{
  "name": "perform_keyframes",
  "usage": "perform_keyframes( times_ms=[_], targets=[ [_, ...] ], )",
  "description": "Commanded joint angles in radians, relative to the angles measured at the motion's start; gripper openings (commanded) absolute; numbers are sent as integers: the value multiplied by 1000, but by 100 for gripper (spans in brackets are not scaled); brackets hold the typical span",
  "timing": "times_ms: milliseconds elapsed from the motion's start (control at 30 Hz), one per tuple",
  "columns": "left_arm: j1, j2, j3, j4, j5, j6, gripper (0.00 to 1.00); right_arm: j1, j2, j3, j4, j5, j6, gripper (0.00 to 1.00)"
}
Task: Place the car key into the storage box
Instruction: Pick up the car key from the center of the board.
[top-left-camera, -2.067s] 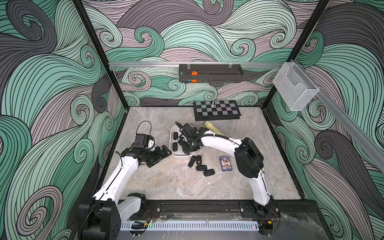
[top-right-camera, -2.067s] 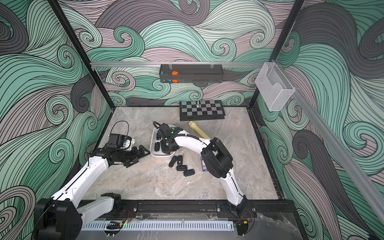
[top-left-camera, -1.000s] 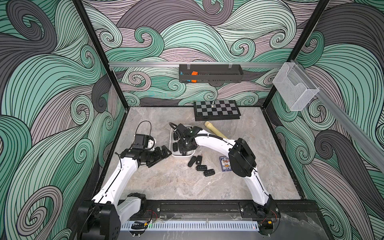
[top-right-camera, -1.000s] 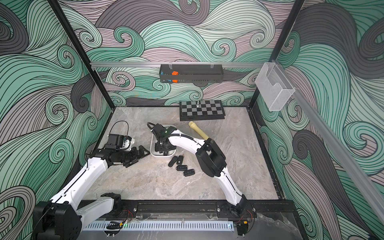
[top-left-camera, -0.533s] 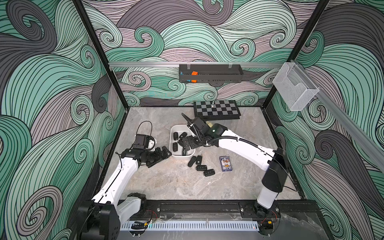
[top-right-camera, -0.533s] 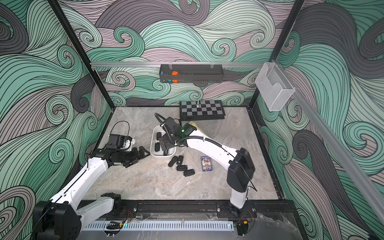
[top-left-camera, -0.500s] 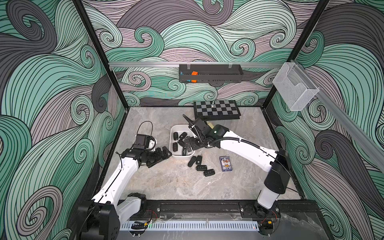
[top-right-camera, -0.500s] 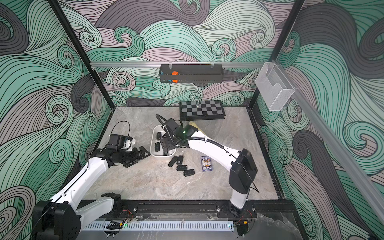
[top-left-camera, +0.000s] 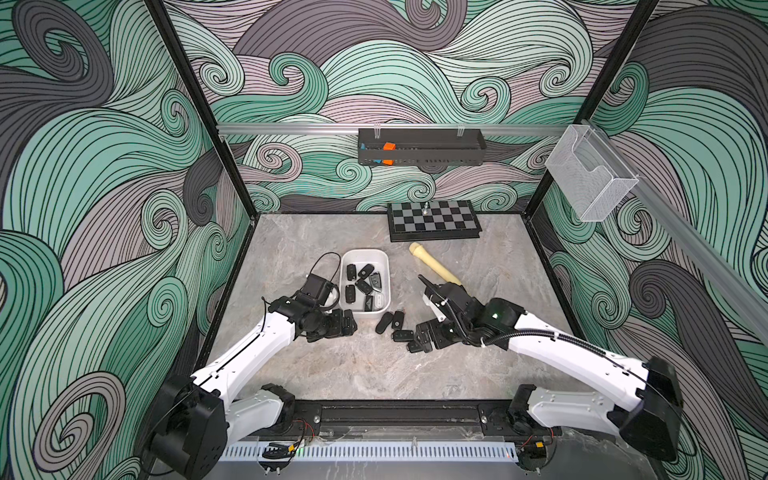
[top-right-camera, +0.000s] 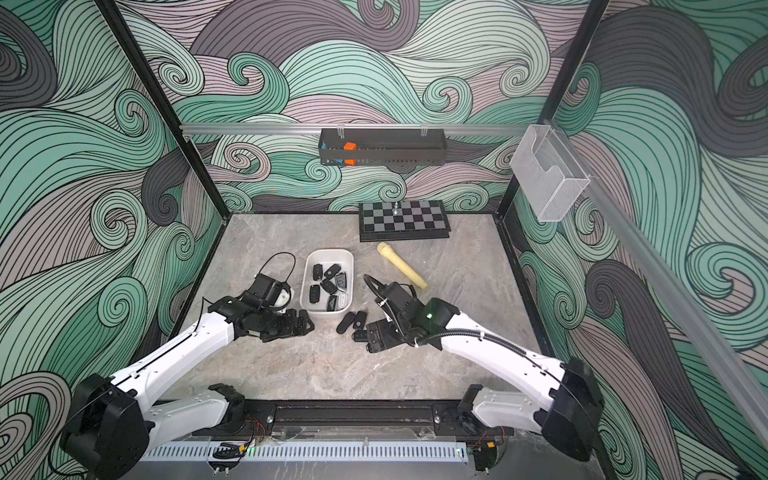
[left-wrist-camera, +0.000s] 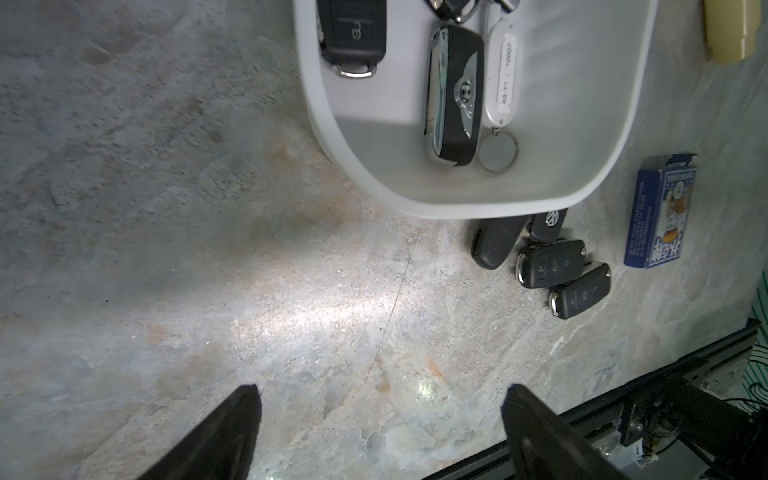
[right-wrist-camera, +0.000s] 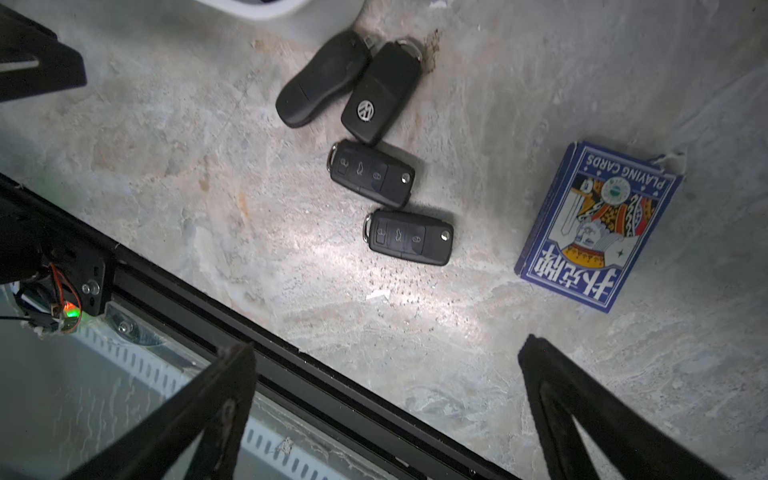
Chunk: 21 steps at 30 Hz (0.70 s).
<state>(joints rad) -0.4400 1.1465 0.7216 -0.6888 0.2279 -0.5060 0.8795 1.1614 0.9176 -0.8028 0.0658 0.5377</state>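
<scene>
Right wrist view: right end effector (right-wrist-camera: 382, 349) spread wide, empty, hovering by car key (right-wrist-camera: 409, 237), nearest of four loose on table (right-wrist-camera: 415, 332) just near of storage box (top-left-camera: 365, 252). Key likely light, rigid, slick-shelled; pinch across long sides. Left end effector (left-wrist-camera: 382, 390) also released, empty.
</scene>
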Motion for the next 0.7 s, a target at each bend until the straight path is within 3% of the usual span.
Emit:
perform_keyframes(
  times_ms=[0, 233, 667],
  targets=[
    [-60, 34, -12, 21, -83, -42, 90, -6, -71, -58, 11, -27, 69, 99],
    [-192, 141, 8, 96, -185, -79, 88, -26, -127, -117, 27, -75, 88, 99],
    [-328, 430, 156, 158, -268, -58, 84, -90, -156, -137, 47, -137, 104, 99]
  ],
)
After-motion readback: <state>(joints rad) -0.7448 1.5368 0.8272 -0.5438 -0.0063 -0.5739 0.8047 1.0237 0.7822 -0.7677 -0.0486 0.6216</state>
